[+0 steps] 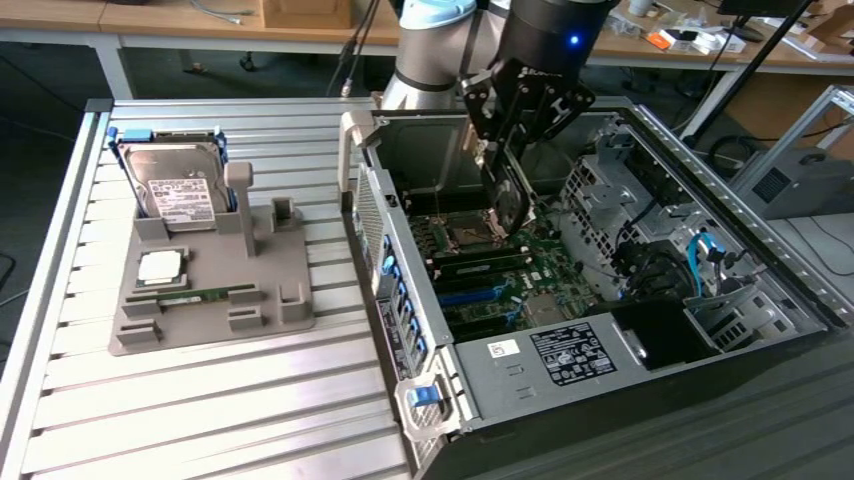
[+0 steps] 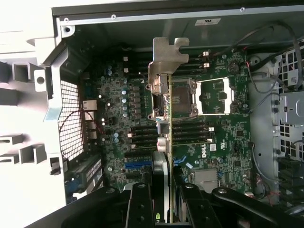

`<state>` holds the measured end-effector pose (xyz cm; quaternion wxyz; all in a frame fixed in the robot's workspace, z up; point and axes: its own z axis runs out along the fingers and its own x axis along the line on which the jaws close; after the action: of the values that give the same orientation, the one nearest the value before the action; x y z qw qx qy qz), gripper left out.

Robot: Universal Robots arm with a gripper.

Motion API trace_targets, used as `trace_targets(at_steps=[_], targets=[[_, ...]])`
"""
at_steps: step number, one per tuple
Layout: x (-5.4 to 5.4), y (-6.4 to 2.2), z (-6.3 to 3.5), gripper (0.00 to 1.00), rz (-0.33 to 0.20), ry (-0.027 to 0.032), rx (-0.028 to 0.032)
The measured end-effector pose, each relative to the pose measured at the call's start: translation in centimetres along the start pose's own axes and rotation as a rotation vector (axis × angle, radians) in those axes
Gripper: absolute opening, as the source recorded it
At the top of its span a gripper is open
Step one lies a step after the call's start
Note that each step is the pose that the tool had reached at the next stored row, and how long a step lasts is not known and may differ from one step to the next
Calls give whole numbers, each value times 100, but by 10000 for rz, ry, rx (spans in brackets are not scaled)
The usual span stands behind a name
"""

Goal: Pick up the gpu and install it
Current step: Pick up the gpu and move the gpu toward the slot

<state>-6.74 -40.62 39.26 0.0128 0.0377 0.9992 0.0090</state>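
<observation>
The claw [image 1: 501, 160] is gripping the gpu [image 1: 514, 212], its jaws drawn partway in and clamping the thin card between them. It is holding the card upright inside the open computer case [image 1: 747, 260], with the motherboard [image 1: 521, 275] lying below. Whether the card's lower edge is touching the board cannot be told. The exterior view is taking in what is lying well away from the claw, towards that view's left: a grey holder [image 1: 267, 310] on the slatted desk [image 1: 200, 410], carrying a hard drive [image 1: 180, 190] and a RAM stick [image 1: 200, 296]. The wrist view is looking along the card edge-on. There the silver bracket [image 2: 166, 59] is sitting at the end farthest from the claw, the processor socket [image 2: 213, 97] is lying just beside the card's line, and memory slots [image 2: 142, 135] are running along either side of it.
</observation>
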Motion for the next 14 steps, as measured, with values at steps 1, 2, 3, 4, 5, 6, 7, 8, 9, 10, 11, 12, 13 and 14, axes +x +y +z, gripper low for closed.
trace_targets(at_steps=[1, 2, 3, 4, 5, 6, 7, 8, 9, 10, 11, 12, 13, 14], targets=[[0, 0, 4, 27, 0, 0, 0], [0, 0, 9, 27, 0, 0, 0], [0, 0, 13, 27, 0, -1, 0], [0, 0, 19, 27, 0, 0, 0], [0, 0, 26, 27, 0, 0, 0], [1, -1, 30, 27, 0, -1, -1], [1, -1, 34, 27, 0, 0, 0], [1, -1, 38, 27, 0, -1, 0], [1, -1, 41, 27, 0, 0, 0], [1, -1, 45, 27, 0, 0, 0], [1, -1, 48, 27, 0, 0, 0], [1, -1, 51, 27, 0, 0, 0], [1, -1, 55, 27, 0, 0, 0], [1, -1, 59, 27, 0, -1, 0]])
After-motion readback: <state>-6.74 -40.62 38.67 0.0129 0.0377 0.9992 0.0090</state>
